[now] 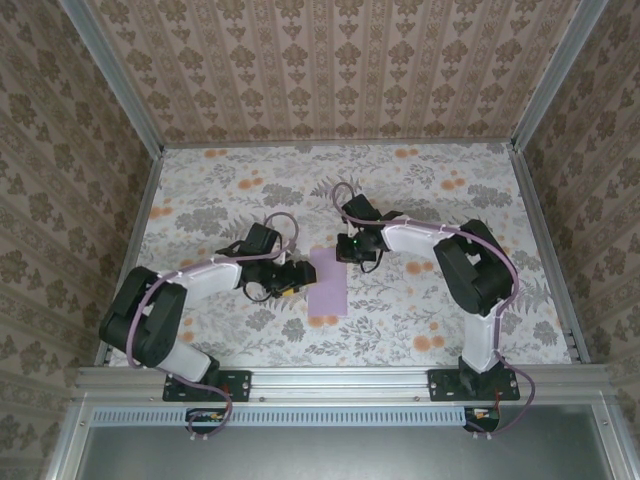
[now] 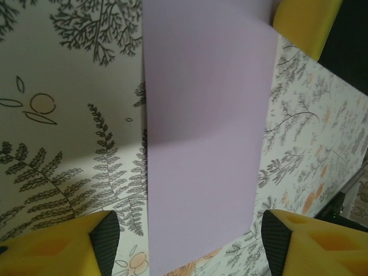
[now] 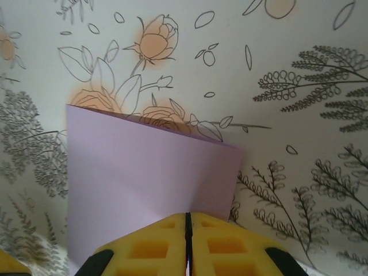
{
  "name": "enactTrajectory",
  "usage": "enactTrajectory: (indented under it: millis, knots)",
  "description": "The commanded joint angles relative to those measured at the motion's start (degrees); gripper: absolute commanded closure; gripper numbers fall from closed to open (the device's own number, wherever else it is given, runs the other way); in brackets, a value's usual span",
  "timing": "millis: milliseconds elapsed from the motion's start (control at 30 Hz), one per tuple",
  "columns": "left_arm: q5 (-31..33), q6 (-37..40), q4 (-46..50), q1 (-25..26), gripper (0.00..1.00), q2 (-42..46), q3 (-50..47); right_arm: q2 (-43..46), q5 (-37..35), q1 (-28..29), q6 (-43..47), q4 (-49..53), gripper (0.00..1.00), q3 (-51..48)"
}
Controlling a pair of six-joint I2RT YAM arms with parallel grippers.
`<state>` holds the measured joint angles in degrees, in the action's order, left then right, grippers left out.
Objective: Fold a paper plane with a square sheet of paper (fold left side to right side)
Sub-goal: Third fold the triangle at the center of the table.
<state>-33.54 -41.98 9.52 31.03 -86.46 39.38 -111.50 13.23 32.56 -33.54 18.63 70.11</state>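
Apparently pinching its far edge, the right gripper (image 3: 188, 225) sits closed over the lilac paper plane (image 1: 328, 285); the left gripper (image 1: 296, 281) gapes alongside.

The pale lilac folded paper sheet (image 1: 328, 283) is plain. The white tablecloth (image 1: 450, 215) bears grey ferns and orange blossoms, clustered at 1 and 5 o'clock. The wallpaper (image 1: 340, 60) is beige damask. The left gripper (image 1: 288, 278) and right gripper (image 3: 188, 227) have yellow fingers (image 3: 149, 247).

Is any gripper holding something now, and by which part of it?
The right gripper pinches the pale lilac folded paper sheet by its far edge.
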Motion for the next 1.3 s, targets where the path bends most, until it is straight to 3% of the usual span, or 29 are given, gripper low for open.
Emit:
enactTrajectory:
  millis: [0,667,1000,1267]
  knots:
    - [-2.43,0.93,-1.62,0.04,0.31,-1.8,0.44,-1.8,-1.48,0.4,2.05,3.23,0.91,1.32]
    - [-4.96,-0.83,-5.38,3.21,0.42,-8.55,2.28,-3.08,-0.58,0.4,3.55,3.63,0.92,0.47]
    - [-3.72,-1.09,-3.6,3.31,0.52,-5.93,2.28,-2.58,-0.49,0.4,3.82,3.21,0.91,0.03]
    - [-3.72,-1.7,-2.66,3.25,0.52,-2.37,2.28,-2.76,-0.23,0.4,3.8,2.9,0.91,0.07]
